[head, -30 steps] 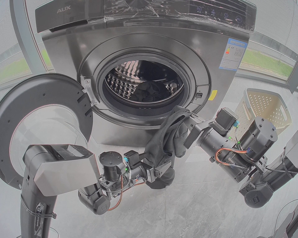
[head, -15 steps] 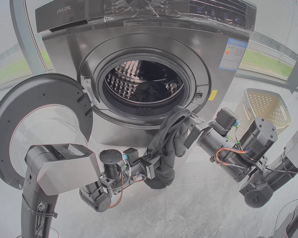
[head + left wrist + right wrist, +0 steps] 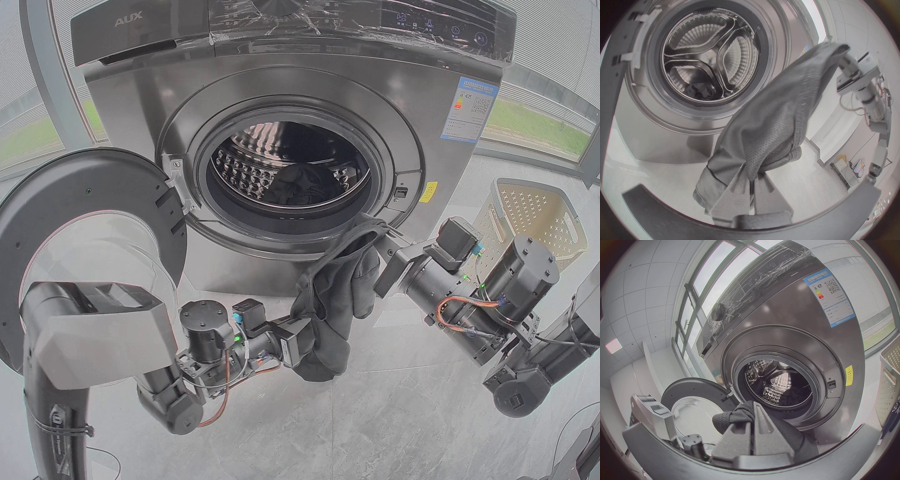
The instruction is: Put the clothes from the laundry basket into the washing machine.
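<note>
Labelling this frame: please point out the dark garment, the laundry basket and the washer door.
dark garment (image 3: 337, 294), head view, hanging middle fold.
laundry basket (image 3: 537, 212), head view, perforated inner wall.
washer door (image 3: 75, 181), head view, dark outer rim.

The grey, marbled tile floor carries the washing machine, which stands directly on it. A pale, perforated laundry basket also rests on the floor, close beside the machine's right side.
</note>
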Available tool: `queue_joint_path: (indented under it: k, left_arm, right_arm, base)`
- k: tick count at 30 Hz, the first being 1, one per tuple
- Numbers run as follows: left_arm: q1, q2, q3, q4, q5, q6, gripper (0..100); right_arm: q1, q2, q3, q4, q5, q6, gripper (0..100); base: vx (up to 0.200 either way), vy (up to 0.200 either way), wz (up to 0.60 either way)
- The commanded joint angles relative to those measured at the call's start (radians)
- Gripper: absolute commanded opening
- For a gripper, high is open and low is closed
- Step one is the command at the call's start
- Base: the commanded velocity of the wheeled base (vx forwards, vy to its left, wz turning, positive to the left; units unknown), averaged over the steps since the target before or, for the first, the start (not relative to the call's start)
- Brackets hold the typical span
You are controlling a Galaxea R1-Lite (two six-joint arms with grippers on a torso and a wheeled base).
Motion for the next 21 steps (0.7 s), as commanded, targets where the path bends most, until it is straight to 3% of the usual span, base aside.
queue_joint_path:
  k: [1, 5, 6, 11, 21]
  left_arm:
    - [0.039, -0.263, 0.212, -0.001, -0.001, 0.009, 0]
    - [0.056, -0.363, 0.278, -0.001, -0.006, 0.009, 0]
    - [0.069, -0.484, 0.336, -0.001, -0.013, -0.004, 0]
    - [0.079, -0.599, 0.39, -0.001, -0.053, -0.005, 0]
    - [0.146, -0.633, 0.331, 0.001, -0.078, -0.051, 0]
  right_arm:
    - [-0.054, 0.004, 0.026, 0.0, 0.001, 0.0, 0]
    - [-0.065, -0.001, 0.04, 0.0, 0.002, 0.0, 0]
    - [-0.066, -0.006, 0.044, 0.0, 0.001, 0.0, 0]
    - [-0.065, -0.009, 0.046, 0.0, 0.001, 0.0, 0]
    - [-0.08, -0.009, 0.05, 0.0, 0.004, -0.005, 0]
  base:
    - [0.0, 0.0, 0.0]
    - [0.0, 0.0, 0.0]
    - [0.0, 0.0, 0.0]
    - [0.0, 0.0, 0.0]
    - [0.0, 0.0, 0.0]
